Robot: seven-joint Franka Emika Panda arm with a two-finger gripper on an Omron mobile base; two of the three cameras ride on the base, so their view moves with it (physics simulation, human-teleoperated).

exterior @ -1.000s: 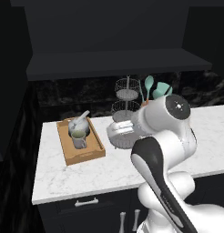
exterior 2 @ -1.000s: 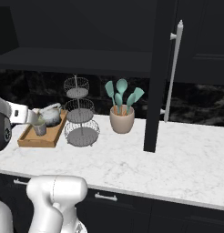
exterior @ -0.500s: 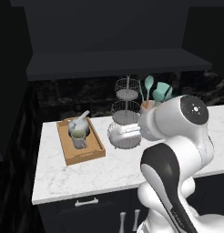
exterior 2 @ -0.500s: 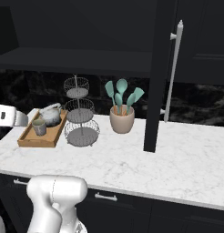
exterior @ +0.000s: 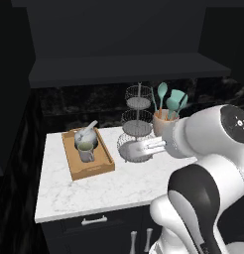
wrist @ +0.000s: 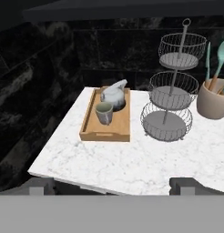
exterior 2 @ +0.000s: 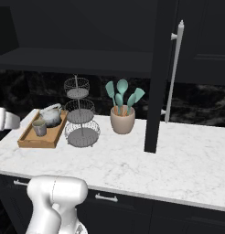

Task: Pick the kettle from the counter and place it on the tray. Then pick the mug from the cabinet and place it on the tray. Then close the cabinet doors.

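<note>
Tray (wrist: 92, 133) — kettle (wrist: 113, 95), mug (wrist: 104, 113) inside

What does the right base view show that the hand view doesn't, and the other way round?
Seen from the right base view and not from the hand: an open cabinet door standing edge-on, with its long silver handle, and the stretch of counter to its right.

Seen from the hand and not from the right base: the gripper fingertips, set wide apart and empty.

Both share the tray holding the kettle and the mug, the three-tier wire stand, and the tan crock of teal utensils.
</note>
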